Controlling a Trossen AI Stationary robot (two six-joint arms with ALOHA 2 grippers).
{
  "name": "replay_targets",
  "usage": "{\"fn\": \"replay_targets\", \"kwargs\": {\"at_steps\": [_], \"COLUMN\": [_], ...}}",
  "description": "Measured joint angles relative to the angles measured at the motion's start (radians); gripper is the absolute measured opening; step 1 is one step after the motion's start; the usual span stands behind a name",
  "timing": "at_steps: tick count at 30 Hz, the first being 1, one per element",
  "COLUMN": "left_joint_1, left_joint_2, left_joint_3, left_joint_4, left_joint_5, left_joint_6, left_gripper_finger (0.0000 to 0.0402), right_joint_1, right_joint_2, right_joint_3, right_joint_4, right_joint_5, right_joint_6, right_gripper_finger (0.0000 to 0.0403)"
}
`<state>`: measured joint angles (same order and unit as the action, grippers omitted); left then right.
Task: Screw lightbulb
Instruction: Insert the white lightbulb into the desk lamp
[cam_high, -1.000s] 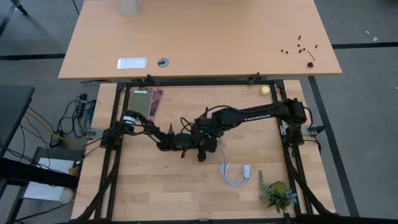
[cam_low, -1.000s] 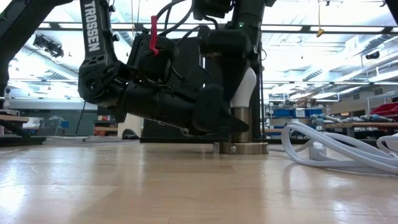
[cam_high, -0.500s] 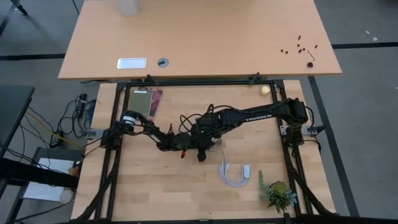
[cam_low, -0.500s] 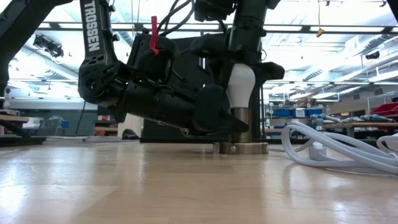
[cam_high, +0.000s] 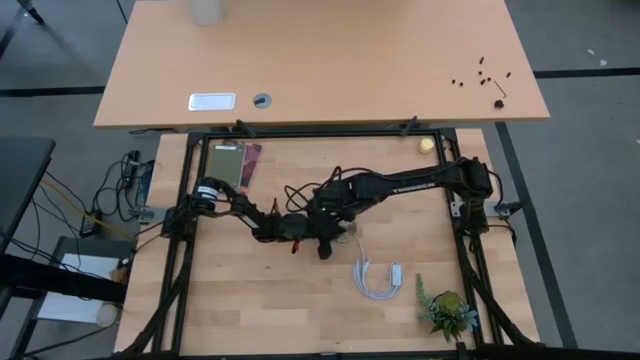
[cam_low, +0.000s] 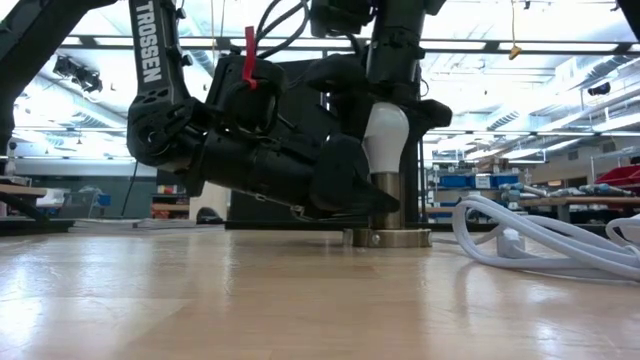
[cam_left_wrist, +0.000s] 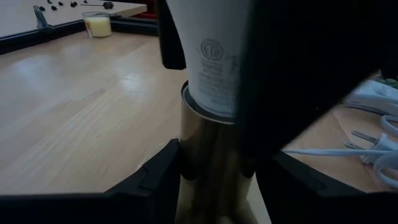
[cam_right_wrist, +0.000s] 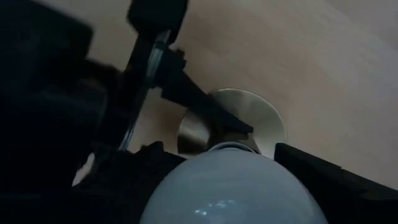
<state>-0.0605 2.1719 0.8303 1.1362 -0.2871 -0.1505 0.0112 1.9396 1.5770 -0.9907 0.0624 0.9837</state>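
The frosted-white lightbulb (cam_low: 386, 135) stands upright with its lower end in a brass socket (cam_low: 385, 205). The socket's round base (cam_low: 386, 238) rests on the table. My left gripper (cam_left_wrist: 214, 180) reaches in level, low over the table, and is shut on the socket's stem. My right gripper (cam_low: 392, 108) comes down from above and stands open with one finger on either side of the bulb (cam_right_wrist: 233, 186). In the low view a narrow gap shows between the bulb and one finger (cam_low: 436, 113). In the high view both grippers meet mid-table (cam_high: 335, 228). My left gripper pinches the socket's brass stem (cam_left_wrist: 208, 152) between its two fingers (cam_left_wrist: 163, 169), just below the bulb's neck. The fingers come in level from the table's left side and lie across the upright stem. The socket stays upright with its base on the table.
A coiled white cable with plug (cam_high: 378, 280) lies to the right of the socket, toward the near edge. A small plant (cam_high: 447, 312) stands near the right front corner. A small yellow cup (cam_high: 427, 144) is at the far right, flat cards (cam_high: 235, 162) at the far left.
My right gripper has rolled about its own downward line while staying over the bulb. A finger that stood in front of the bulb in the low view now stands beside it, so the bulb shows between the fingers. Bulb, socket and left gripper have kept still.
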Motion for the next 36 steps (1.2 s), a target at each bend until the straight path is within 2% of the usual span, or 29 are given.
{"fn": "replay_targets", "kwargs": {"at_steps": [10, 17, 23, 30, 36], "left_joint_1": [0.003, 0.002, 0.002, 0.001, 0.001], "left_joint_2": [0.0, 0.0, 0.0, 0.0, 0.0], "left_joint_3": [0.001, 0.001, 0.001, 0.001, 0.001], "left_joint_4": [-0.002, -0.003, -0.003, -0.003, -0.003], "left_joint_5": [-0.009, -0.005, -0.003, -0.003, -0.007], "left_joint_6": [0.001, 0.005, 0.008, 0.016, 0.017], "left_gripper_finger": [0.0187, 0.0187, 0.0187, 0.0187, 0.0187], "right_joint_1": [-0.022, -0.054, -0.061, -0.045, -0.033], "right_joint_2": [0.005, 0.002, 0.001, -0.001, -0.002], "right_joint_3": [0.051, 0.053, 0.054, 0.055, 0.056], "right_joint_4": [-0.089, -0.098, -0.101, -0.101, -0.1], "right_joint_5": [-0.031, -0.097, -0.108, -0.055, -0.054], "right_joint_6": [-0.271, -0.46, -0.819, -1.211, -1.519], "right_gripper_finger": [0.0387, 0.0398, 0.0397, 0.0393, 0.0392]}}
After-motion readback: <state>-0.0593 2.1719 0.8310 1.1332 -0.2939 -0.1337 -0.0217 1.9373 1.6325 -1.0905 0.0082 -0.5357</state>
